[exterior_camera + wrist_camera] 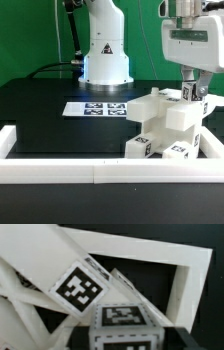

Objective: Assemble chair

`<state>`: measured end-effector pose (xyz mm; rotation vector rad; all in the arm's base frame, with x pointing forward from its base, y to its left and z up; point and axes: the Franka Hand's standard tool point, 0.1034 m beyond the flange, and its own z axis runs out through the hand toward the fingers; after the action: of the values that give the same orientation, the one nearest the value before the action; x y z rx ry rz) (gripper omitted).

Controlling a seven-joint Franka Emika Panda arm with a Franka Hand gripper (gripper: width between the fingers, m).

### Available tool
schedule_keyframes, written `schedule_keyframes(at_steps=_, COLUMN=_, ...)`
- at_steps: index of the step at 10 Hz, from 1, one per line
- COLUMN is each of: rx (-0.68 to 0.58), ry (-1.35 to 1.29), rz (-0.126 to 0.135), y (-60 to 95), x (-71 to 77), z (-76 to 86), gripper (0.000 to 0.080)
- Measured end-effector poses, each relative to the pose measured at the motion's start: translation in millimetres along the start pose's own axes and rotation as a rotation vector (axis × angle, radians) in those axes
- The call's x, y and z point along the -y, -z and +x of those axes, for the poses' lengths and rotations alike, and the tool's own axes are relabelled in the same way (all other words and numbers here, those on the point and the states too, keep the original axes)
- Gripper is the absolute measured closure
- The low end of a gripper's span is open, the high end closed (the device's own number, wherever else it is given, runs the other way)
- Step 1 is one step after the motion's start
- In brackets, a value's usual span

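On the exterior view's left of the chair (165,125) the black table (40,115) lies open, with only the flat marker board (100,108) there; the border rail (80,170) runs just beside the chair toward the camera, and the gripper (190,97) clamped on it blocks its top

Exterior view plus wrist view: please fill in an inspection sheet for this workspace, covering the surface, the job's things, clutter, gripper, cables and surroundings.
Surface: black table with a white border rail along its near edge; the marker board lies flat on it.
Job's things: white chair pieces with square tags, bunched together at the exterior view's right; how far they are joined cannot be told.
Clutter: nothing seen.
Gripper: the gripper is closed, apparently on a tagged white piece at the top of the bunch.
Cables: a dark cable hangs beside the robot base.
Surroundings: green backdrop behind the table.
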<state>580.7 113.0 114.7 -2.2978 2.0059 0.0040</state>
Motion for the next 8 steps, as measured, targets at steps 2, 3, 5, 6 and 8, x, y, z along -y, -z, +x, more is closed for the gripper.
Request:
schedule_keyframes(at_steps=2, rx=0.003, ry=-0.137, rz=0.0, y=-0.4, x=-0.2, z=-1.9, gripper=0.0512)
schedule_keyframes(at_steps=3, rx=0.003, ry=-0.188, rz=-0.001, y=-0.6, x=-0.3, z=-2.7, gripper=0.0512)
schedule_keyframes(at_steps=5, rx=0.008, ry=-0.283, rz=-0.001, y=-0.9, x=-0.5, z=-4.5, gripper=0.0512)
schedule_keyframes(at_steps=6, rx=0.012, ry=-0.347, rz=-0.001, y=-1.1, x=-0.4, z=-6.0, gripper=0.0512)
schedule_keyframes(at_steps=8, rx=0.013, ry=-0.346, rz=-0.001, y=-1.2, x=-0.4, z=-7.1, gripper=0.0287)
